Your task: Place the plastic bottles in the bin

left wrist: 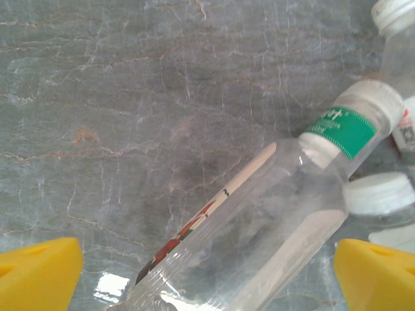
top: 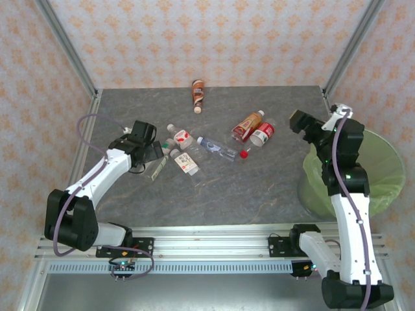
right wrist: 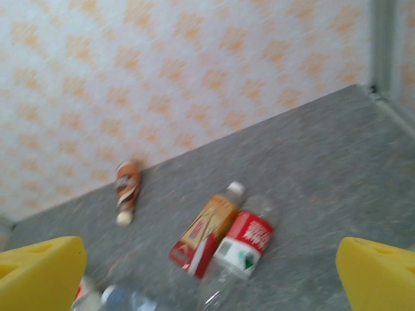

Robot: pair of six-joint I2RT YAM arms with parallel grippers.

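My left gripper [left wrist: 207, 278] stands wide open astride a clear bottle [left wrist: 259, 220] lying on the table [left wrist: 97, 97]. The bottle's base is cut off at the frame edge, and the white writing on its green neck band is too blurred to read. My right gripper [right wrist: 207, 278] is spread wide too, near the bin [top: 382, 162], whose inside my arm partly hides; ahead, the red-labelled bottle [right wrist: 243, 243] and orange-labelled bottle [right wrist: 206, 227] lie touching, their print smeared.

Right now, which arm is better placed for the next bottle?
Left, probably. The left gripper, open, hangs over a clear bottle with a green neck band. The right gripper, also open, sits by the bin, apart from the bottles.
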